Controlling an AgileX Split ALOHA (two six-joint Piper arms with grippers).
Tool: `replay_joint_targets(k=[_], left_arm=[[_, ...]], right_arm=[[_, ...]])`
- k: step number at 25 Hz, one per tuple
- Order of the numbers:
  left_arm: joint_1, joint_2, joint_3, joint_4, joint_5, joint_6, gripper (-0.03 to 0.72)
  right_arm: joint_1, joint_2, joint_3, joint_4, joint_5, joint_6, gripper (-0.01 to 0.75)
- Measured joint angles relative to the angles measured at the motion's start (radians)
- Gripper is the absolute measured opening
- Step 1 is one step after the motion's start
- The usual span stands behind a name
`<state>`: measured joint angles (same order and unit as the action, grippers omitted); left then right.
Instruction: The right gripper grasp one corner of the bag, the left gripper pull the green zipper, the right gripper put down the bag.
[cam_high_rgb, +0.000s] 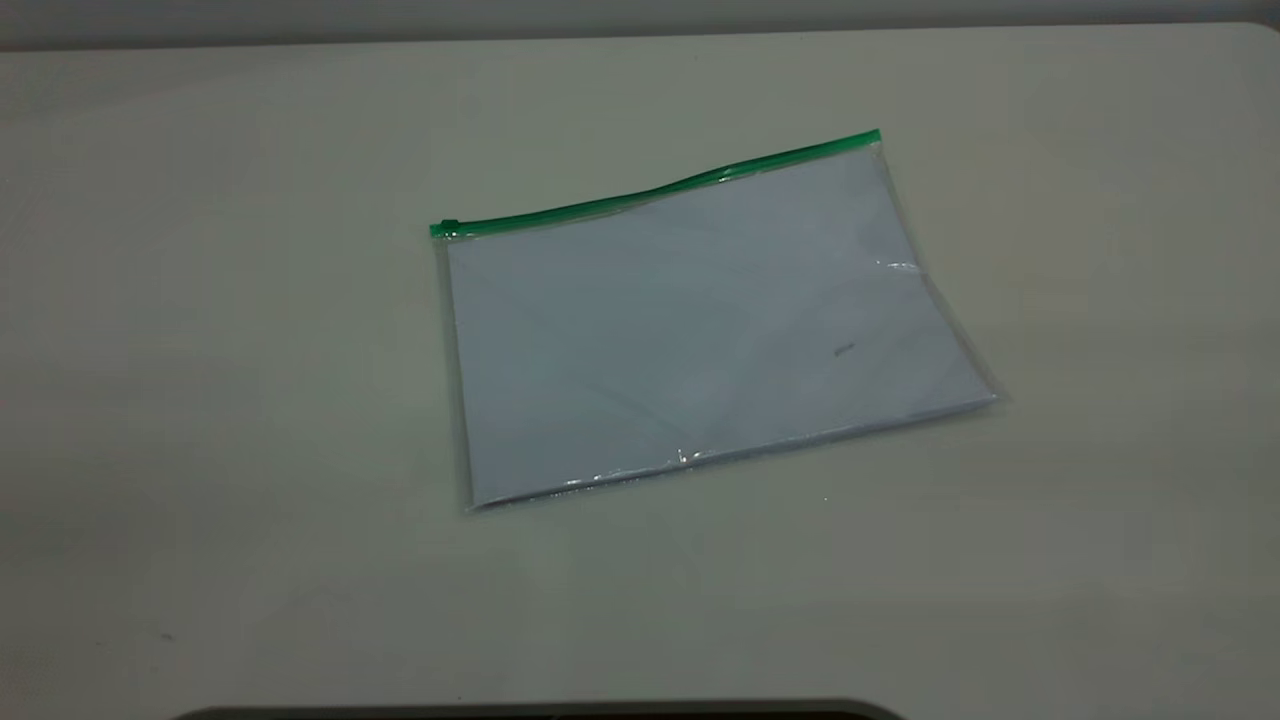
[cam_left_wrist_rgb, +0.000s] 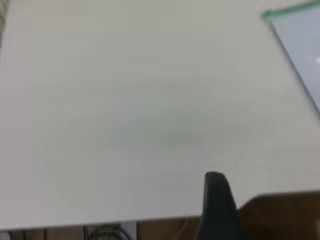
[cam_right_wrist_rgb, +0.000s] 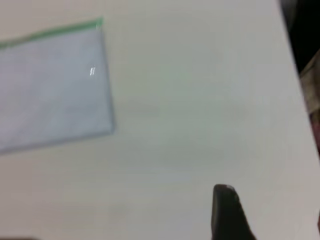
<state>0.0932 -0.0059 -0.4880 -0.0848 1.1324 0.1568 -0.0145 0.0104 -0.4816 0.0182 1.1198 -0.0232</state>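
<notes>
While the bag (cam_high_rgb: 700, 330) lies flat mid-frame, slider (cam_high_rgb: 449, 228) at the zipper's (cam_high_rgb: 660, 190) left end, both grippers are open.

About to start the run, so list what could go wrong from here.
The clear zip bag lies flat on the table, so the right gripper may struggle to get under a corner. The green zipper bows midway and could snag. Its slider is small, so the left gripper may miss it.
</notes>
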Motion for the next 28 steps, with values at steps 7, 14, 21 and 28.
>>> replay_joint_targets(k=[7, 14, 21, 28], left_arm=[[-0.019, -0.013, 0.0, 0.001, 0.012, 0.0, 0.568], [-0.022, -0.013, 0.0, 0.001, 0.012, 0.001, 0.568], [-0.022, -0.013, 0.0, 0.001, 0.012, 0.003, 0.568], [-0.022, -0.013, 0.0, 0.001, 0.013, 0.004, 0.568]], right_arm=[[0.004, -0.026, 0.0, 0.001, 0.006, 0.0, 0.462], [0.004, -0.026, 0.0, 0.001, 0.006, 0.0, 0.462], [0.004, -0.026, 0.0, 0.001, 0.006, 0.0, 0.462], [0.004, -0.026, 0.0, 0.001, 0.006, 0.0, 0.462]])
